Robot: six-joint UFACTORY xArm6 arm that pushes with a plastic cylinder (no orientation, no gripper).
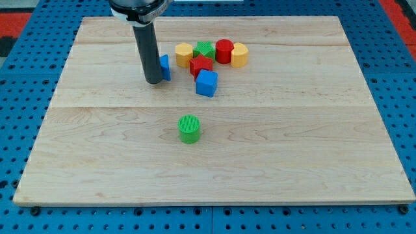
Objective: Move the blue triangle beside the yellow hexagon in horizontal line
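My tip (155, 81) stands on the board in the upper left part of the view. The blue triangle (165, 67) sits right against the rod's right side, partly hidden by it. The yellow hexagon (184, 53) lies just to the upper right of the blue triangle, a small gap apart, at the left end of a cluster of blocks.
The cluster holds a green star (205, 49), a red star (201, 65), a red cylinder (224, 50), a yellow heart-like block (240, 54) and a blue cube (207, 83). A green cylinder (189, 129) stands alone near the middle. The wooden board (292, 143) lies on a blue pegboard.
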